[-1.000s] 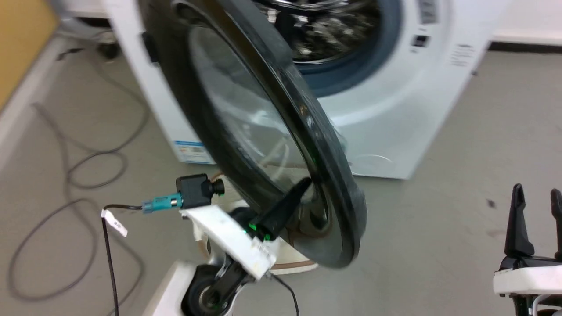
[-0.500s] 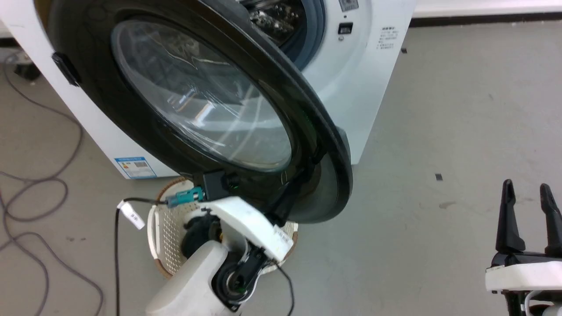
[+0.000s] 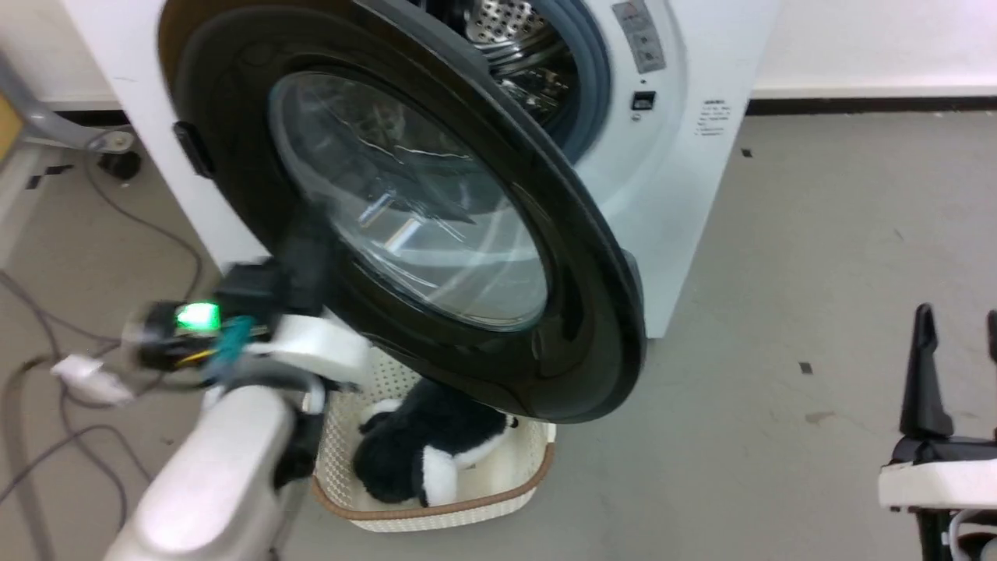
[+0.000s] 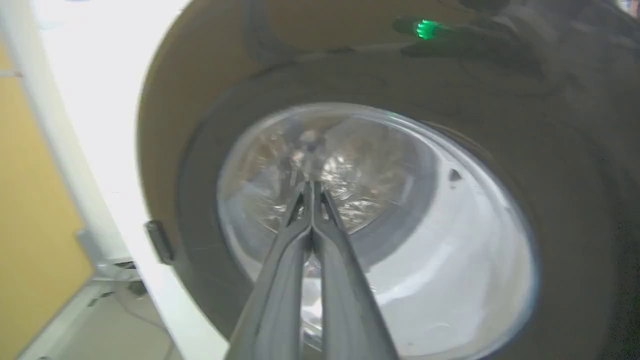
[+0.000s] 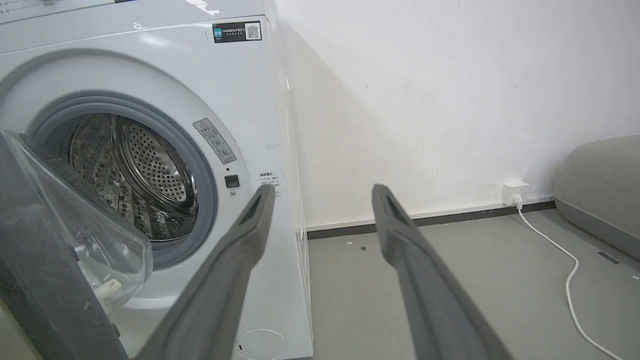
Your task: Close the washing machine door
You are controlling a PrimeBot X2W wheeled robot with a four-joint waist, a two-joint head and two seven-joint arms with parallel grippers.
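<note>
Presently on record, four entries.

1. Washing machine door [image 3: 600, 312]: part open. Its hinged side is toward the left of the head view and its free edge is swung out toward the robot. The lower rim stands above a cream basket [image 3: 498, 499] that holds a black-and-white plush toy [image 3: 424, 460]. The rim is glossy black around a clear glass bowl. The door's plane lies slantwise to the front of the washing machine [image 3: 685, 202], with the drum opening exposed behind it at the upper right.

2. Left hand [image 4: 311, 189]: fingers pressed together with nothing between them, tips aimed at the glass bowl from the door's outer side. Contact cannot be told because the view is blurred. The door lies straight ahead of this hand and the drum opening lies beyond it. This is judged by far the nearer hand. A push along the fingers' line, carried toward the free edge, looks likely to swing the door to.

3. Right hand [image 5: 322, 192]: fingers spread and empty, low on the right and well apart from the door. It points past the machine's right front edge toward the wall.

4. Writing:
- A sticker with QR code [image 5: 236, 31] sits on the machine's upper front, its text too small to read.
- A pale warning label [image 5: 215, 141] with a triangle sign sits beside the rubber ring.
- Some small print [image 5: 270, 177] sits to the right of a dark square and is unreadable.
- No brand name is legible.
</note>
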